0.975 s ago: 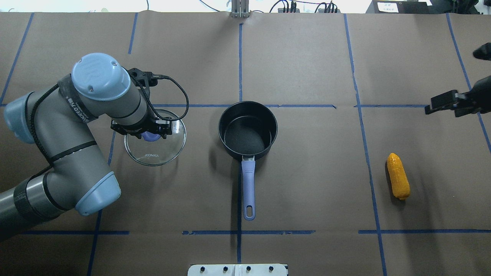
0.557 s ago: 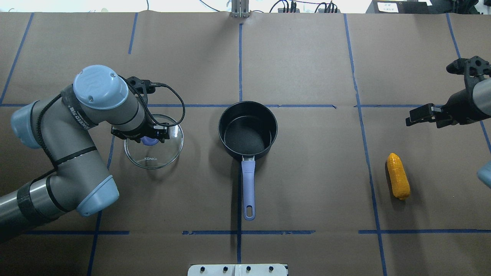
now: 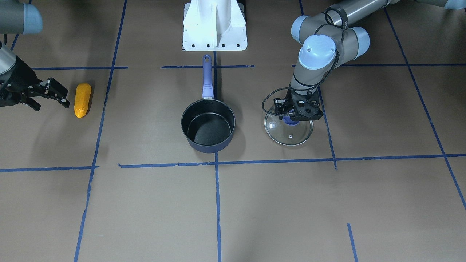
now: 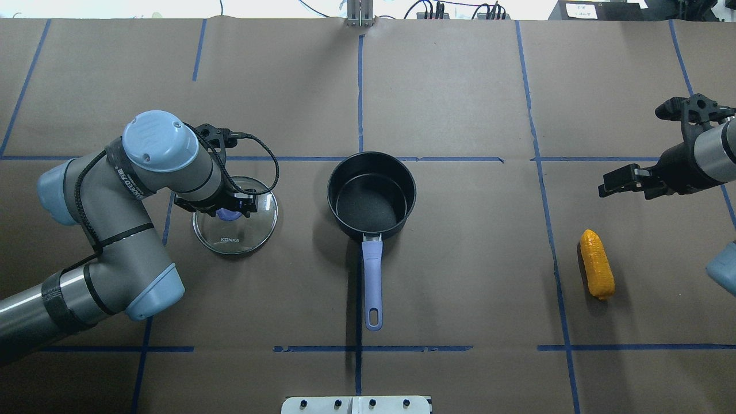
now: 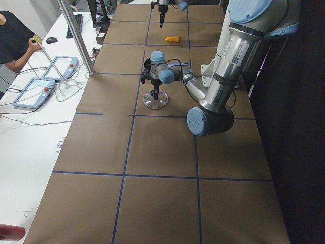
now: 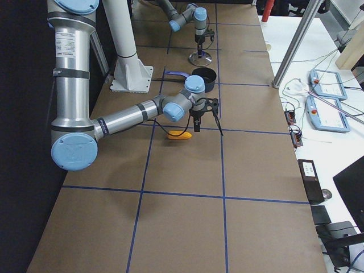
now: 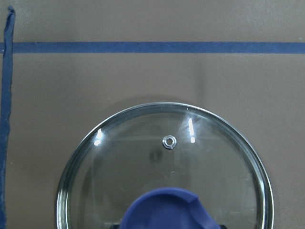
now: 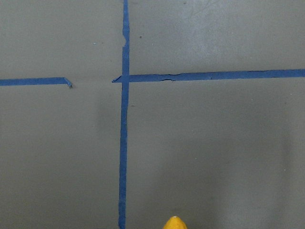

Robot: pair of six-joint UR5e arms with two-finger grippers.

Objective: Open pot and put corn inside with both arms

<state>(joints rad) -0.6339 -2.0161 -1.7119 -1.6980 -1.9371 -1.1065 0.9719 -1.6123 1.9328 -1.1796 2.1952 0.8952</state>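
The dark-blue pot [image 4: 371, 195] stands uncovered at the table's middle, its purple handle [image 4: 372, 276] pointing toward the robot's base; it also shows in the front view [image 3: 208, 125]. The glass lid [image 4: 241, 236] is to its left, low at the table. My left gripper [image 4: 230, 206] is shut on the lid's purple knob [image 7: 167, 212]. The orange-yellow corn [image 4: 597, 263] lies on the table at the right and also shows in the front view [image 3: 82, 100]. My right gripper [image 4: 632, 185] is open and empty, above the table just beyond the corn; the corn's tip [image 8: 174, 223] shows in its wrist view.
The white pedestal [image 3: 214, 25] stands at the robot's edge behind the pot handle. Blue tape lines [image 4: 359, 86] cross the brown paper table. A side table with teach pendants [image 5: 30, 91] and a person [image 5: 12, 40] lie beyond the far edge.
My left arm has lowered the lid toward the table, still holding its knob. My right arm has come in from the right edge toward the corn. Pot and corn have not moved.
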